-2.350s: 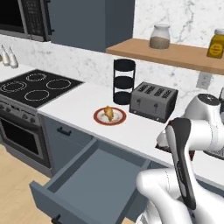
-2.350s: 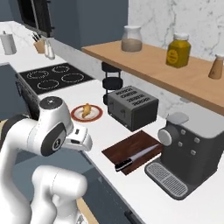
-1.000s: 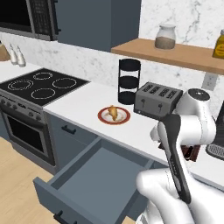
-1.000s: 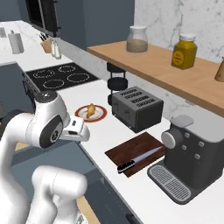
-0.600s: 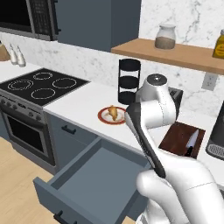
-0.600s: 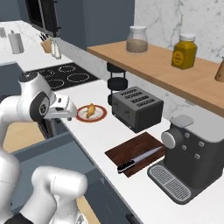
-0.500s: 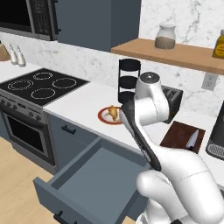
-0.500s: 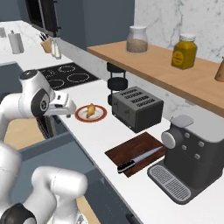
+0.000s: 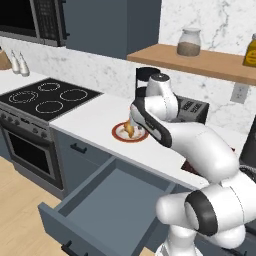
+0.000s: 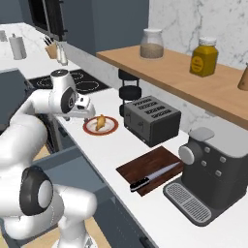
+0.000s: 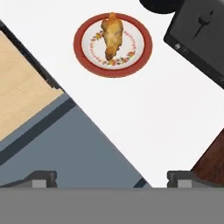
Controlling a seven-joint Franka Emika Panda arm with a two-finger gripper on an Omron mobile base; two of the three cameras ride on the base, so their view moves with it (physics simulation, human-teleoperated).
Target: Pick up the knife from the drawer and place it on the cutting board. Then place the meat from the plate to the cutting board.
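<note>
The plate (image 10: 110, 128), red-rimmed and white in the middle, rests on the white counter with the golden-brown meat (image 10: 100, 121) lying on it. My gripper (image 10: 88, 114) hovers just above and to the left of the plate, open and holding nothing. In the hand view the plate (image 11: 135, 54) and meat (image 11: 112, 37) lie ahead of the gripper (image 11: 111, 178), whose jaws stand wide apart. The knife (image 10: 153, 175) lies flat on the dark cutting board (image 10: 150, 163), black handle toward the counter's front edge. The drawer (image 9: 112, 202) stands pulled out below the counter, its inside bare.
A dark toaster (image 10: 151, 118) stands right of the plate, with a black tiered rack (image 10: 128, 90) behind it. A coffee machine (image 10: 208, 169) is beside the board. The stove (image 9: 42, 97) lies to the left. Jars sit on the wooden shelf (image 10: 193, 80) above.
The arm has swung left, away from the cutting board, and now reaches over the plate. The gripper stays open. The knife lies on the board as before.
</note>
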